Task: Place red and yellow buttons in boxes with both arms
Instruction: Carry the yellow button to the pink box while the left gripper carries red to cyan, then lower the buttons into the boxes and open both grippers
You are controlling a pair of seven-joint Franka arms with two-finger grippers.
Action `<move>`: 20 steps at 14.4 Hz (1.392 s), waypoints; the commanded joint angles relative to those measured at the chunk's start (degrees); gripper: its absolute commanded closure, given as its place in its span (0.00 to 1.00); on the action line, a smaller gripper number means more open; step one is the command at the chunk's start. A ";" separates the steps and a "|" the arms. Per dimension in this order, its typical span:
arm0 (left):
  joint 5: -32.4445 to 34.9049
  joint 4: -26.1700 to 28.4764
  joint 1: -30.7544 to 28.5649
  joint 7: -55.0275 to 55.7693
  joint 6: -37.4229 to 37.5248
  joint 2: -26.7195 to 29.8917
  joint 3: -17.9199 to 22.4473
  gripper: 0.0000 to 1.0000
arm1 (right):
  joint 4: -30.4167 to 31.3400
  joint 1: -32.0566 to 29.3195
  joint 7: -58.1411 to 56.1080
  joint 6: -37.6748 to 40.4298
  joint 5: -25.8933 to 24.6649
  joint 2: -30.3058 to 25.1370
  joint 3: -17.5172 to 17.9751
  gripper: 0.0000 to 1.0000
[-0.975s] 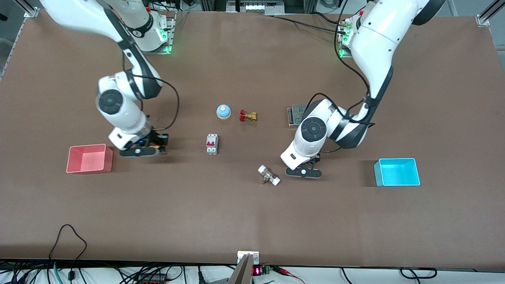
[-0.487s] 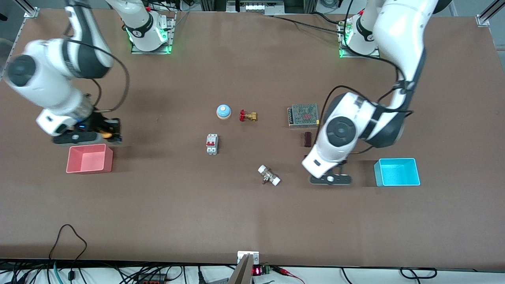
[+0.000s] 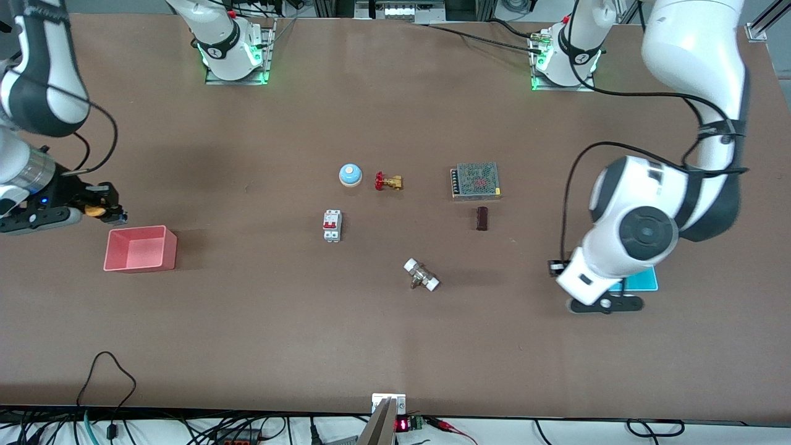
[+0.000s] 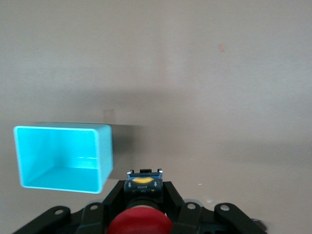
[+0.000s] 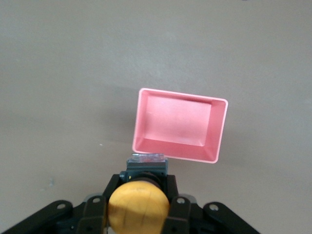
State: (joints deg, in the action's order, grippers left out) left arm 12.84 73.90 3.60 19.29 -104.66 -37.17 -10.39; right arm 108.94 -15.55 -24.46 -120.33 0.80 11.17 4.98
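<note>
Both pincers carry clamped loads, the left pincer [image 4: 140, 207] a red button [image 4: 140, 225] beside the cyan box [image 4: 62, 157], the right pincer [image 5: 140, 202] a yellow button [image 5: 139, 208] beside the pink box [image 5: 179, 126]; next, centre each over its box and release.

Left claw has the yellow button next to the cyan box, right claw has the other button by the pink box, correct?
Not quite: the left claw holds the red button, as the left wrist view shows, next to the cyan box. The right claw has the yellow button by the pink box.
</note>
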 commanded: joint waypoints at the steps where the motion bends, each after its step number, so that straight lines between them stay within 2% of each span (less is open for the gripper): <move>1: 1.23 0.72 -3.32 -2.85 1.56 0.09 -0.59 0.75 | -4.34 -1.41 -6.28 -2.09 3.06 6.83 -0.40 0.97; 6: 1.23 5.46 -9.73 -7.06 0.51 0.00 -0.77 0.75 | -4.17 -1.33 -7.44 -12.11 3.16 15.01 -0.50 0.97; 10: 1.05 15.46 -15.72 -13.92 -13.17 0.35 -1.29 0.75 | -3.82 -0.98 -7.44 -15.99 2.37 18.36 -0.50 0.96; 14: 0.96 22.41 -16.69 -14.02 -24.78 -0.09 -1.21 0.75 | -3.82 -0.97 -7.53 -17.39 2.01 19.59 -0.50 0.96; 18: 0.96 24.10 -16.78 -14.10 -27.62 -0.88 -1.21 0.75 | -3.73 -0.89 -7.35 -19.68 1.40 20.91 -0.58 0.94; 20: 1.05 24.01 -16.87 -14.10 -27.88 -1.15 -1.21 0.64 | -3.73 -0.89 -6.74 -20.03 0.26 20.91 -0.50 0.94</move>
State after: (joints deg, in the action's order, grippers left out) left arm 12.85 97.17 -12.49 5.94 -131.66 -38.80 -11.01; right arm 106.21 -16.41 -30.79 -139.97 2.06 31.57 4.33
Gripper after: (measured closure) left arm 0.626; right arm 0.595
